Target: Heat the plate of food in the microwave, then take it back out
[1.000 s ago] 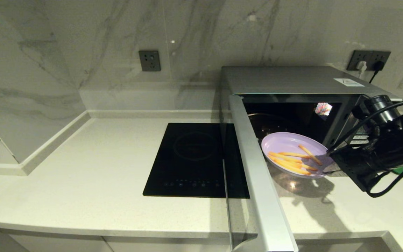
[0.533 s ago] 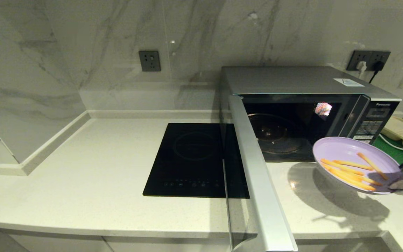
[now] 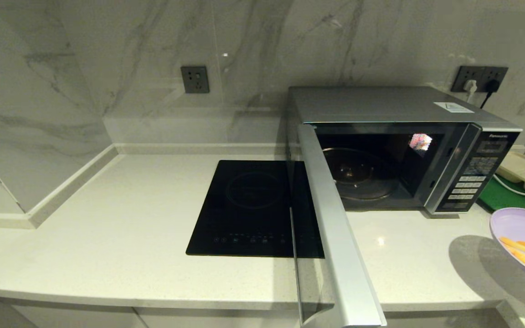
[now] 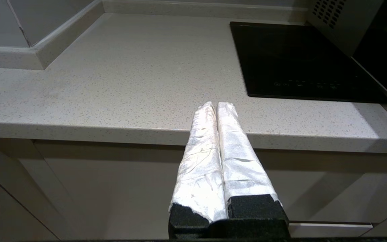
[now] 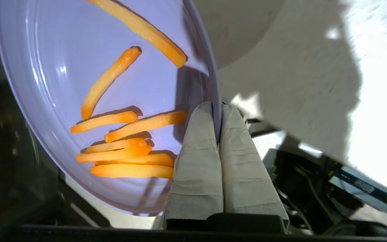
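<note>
Head view: microwave (image 3: 404, 150) stood on the worktop (image 3: 107, 237) with door (image 3: 335, 228) swung wide open, cavity bare, turntable showing. Plate of food (image 3: 524, 243) hung at the far right edge, well clear of the oven, apparently held above the worktop, shadow beneath. Cooktop (image 3: 255, 209) lay left of the door. Neither arm in sight.

Left wrist view: left gripper (image 4: 216, 111) parked by the worktop's front edge, jaws pressed together on nothing, likely kept clear of the work.

Right wrist view: right gripper (image 5: 217, 116) pinched the plate's rim, one finger above, one below. Plate tilted, fries gathered to one side.
</note>
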Motion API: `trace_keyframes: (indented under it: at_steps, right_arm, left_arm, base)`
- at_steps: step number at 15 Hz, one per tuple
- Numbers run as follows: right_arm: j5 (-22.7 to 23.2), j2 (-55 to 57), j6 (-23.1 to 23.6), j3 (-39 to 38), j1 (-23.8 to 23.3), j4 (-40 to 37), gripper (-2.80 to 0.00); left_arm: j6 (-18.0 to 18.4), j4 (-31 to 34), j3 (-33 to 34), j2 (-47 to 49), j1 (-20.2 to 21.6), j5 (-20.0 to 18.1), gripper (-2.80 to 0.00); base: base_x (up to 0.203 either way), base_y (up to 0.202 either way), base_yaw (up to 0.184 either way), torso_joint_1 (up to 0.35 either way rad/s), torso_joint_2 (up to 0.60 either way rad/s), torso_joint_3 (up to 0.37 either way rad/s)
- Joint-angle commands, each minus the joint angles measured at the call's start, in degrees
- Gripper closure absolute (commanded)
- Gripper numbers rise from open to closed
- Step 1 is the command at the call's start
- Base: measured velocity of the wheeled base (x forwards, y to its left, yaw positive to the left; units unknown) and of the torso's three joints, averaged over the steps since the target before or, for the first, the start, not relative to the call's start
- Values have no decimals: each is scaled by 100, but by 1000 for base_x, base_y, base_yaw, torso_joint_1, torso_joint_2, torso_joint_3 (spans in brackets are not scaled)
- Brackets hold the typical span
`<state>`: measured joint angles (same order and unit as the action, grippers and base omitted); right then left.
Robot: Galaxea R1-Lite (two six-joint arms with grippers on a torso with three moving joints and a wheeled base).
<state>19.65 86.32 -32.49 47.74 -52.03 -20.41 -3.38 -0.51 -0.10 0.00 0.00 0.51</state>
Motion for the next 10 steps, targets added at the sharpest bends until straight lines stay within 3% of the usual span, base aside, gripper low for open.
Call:
trace_keyframes:
  at_steps: [1,10]
  right_arm:
    - [20,618,6,-52,-344,265,0]
    - [-48,2142,63,-143,-746,1647,0]
  left_arm:
    - [-5,7,1,0,0,2,0]
    - [-10,3,1,0,0,2,0]
  base:
    - [0,0,0,0,0,0]
    - [0,0,0,0,0,0]
